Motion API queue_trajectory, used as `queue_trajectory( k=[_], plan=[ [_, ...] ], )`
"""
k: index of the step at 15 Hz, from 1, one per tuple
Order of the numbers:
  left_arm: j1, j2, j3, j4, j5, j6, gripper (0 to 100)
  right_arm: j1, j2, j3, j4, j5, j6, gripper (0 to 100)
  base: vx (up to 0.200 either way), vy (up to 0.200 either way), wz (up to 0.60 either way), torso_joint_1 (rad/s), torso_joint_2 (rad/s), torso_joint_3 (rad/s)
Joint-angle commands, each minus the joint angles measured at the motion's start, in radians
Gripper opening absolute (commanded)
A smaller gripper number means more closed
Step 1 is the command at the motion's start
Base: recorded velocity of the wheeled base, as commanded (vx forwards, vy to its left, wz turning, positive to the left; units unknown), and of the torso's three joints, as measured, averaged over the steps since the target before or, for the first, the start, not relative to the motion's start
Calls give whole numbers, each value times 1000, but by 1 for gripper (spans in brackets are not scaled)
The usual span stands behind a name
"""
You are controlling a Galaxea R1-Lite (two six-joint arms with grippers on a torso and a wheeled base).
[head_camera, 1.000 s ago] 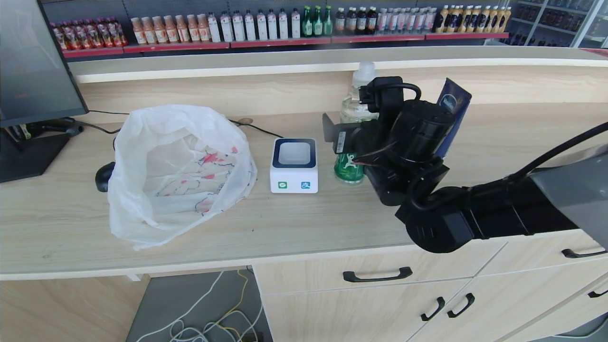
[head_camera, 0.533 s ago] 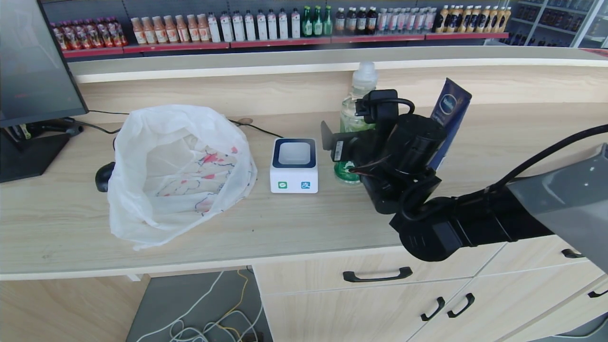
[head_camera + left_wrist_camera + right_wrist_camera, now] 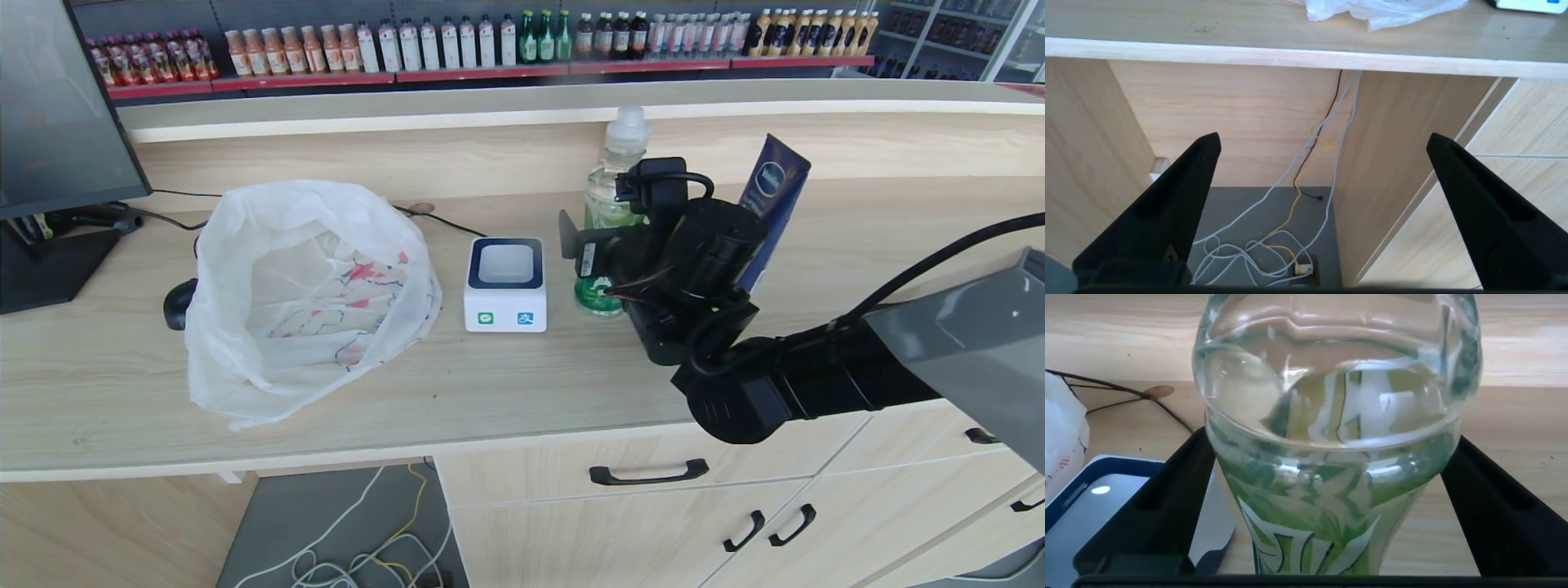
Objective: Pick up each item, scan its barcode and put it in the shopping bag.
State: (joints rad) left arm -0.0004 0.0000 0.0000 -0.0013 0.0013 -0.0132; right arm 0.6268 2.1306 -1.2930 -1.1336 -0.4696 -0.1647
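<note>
A clear bottle (image 3: 608, 196) with a green label and white cap stands upright on the wooden counter, right of the white scanner box (image 3: 505, 283). My right gripper (image 3: 600, 245) is open, one finger on each side of the bottle's lower body (image 3: 1339, 457). In the right wrist view the bottle spans the gap between the fingers (image 3: 1167, 506). The white shopping bag (image 3: 302, 294) lies open-mouthed left of the scanner. A dark blue tube (image 3: 775, 204) stands behind the right arm. My left gripper (image 3: 1323, 212) is open in front of the counter's edge, holding nothing.
A monitor (image 3: 57, 106) and a black mouse (image 3: 178, 304) sit at the counter's left end. A raised ledge (image 3: 490, 122) runs along the back. A cable (image 3: 441, 219) trails behind the scanner. Drawers (image 3: 649, 474) are under the counter, and loose cables (image 3: 1290, 237) lie on the floor.
My right gripper has sunk a little and drawn in around the bottle, which still stands in place. The left arm has not moved.
</note>
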Motion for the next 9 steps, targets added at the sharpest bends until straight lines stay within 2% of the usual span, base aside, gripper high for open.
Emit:
queue_trajectory(
  k=[1,2,3,9],
  plan=[
    [-1,0,0,0,0,-1,100,1,-1,0,0,0,1,100,0,0,0,0,0,0],
    [0,0,0,0,0,-1,100,2,-1,0,0,-1,1,100,0,0,0,0,0,0],
    [-1,0,0,0,0,-1,100,4,-3,-2,0,-1,-1,0,0,0,0,0,0,0],
    [0,0,0,0,0,-1,100,4,-21,-11,-2,-1,-6,0,0,0,0,0,0,0]
  ],
)
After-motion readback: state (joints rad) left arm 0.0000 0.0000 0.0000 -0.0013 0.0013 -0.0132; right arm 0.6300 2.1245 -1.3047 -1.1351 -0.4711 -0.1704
